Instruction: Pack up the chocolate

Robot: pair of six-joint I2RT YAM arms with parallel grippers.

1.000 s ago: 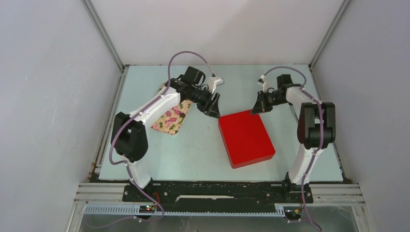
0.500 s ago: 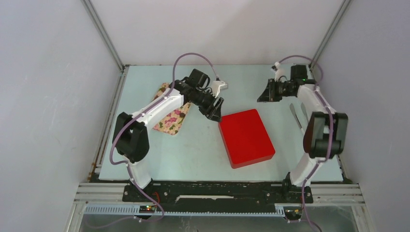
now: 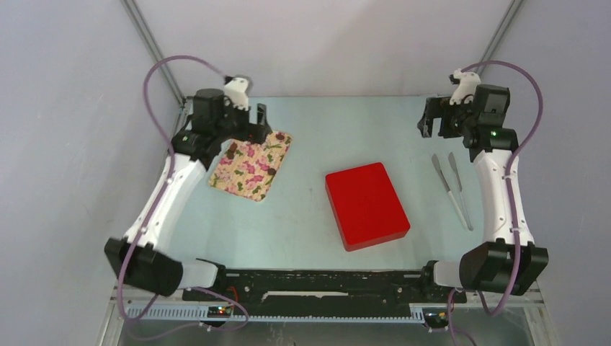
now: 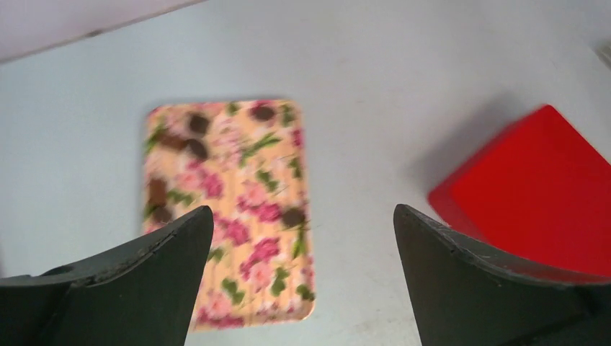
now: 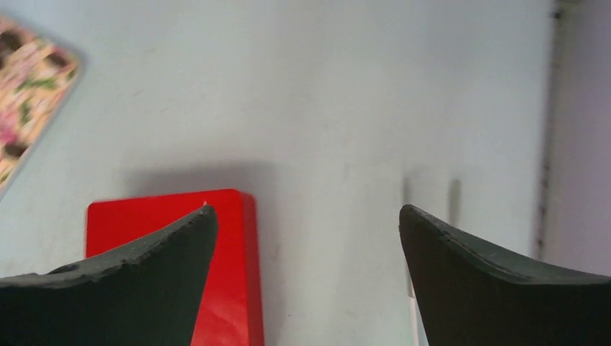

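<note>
At the far left corner of the pale blue-green table (image 3: 317,137), the left gripper (image 4: 302,209) hung above the surface. Its two black fingers (image 4: 144,281) were spread wide and nothing was between them, so it was fully released. Just beside it lay a rectangular cloth printed with pink flowers on a yellow ground (image 4: 248,191), flat on the table and turned slightly askew.

The chocolate (image 4: 196,148), a scatter of small dark brown lumps, sat on that cloth. In the left wrist view most pieces were gathered toward one short end and along one long edge. A single piece lay apart nearer the opposite long edge. That view was blurred, so their exact shapes could not be told.

Near the middle of the table, well apart from the cloth, rested a flat red rectangular box (image 3: 366,205). It was angled to the table's edges and showed a plain unbroken red top.

To the right of the box, and clear of it, two slim metal tools (image 3: 453,167) lay side by side on the table. They ran roughly front to back and drew closer together toward the near end.

The right gripper (image 5: 306,208) was up at the far right corner, above the table. Its dark fingers were likewise parted wide and empty. The right wrist view looked down past them onto bare table, two corners of the red box and a corner of the cloth.
</note>
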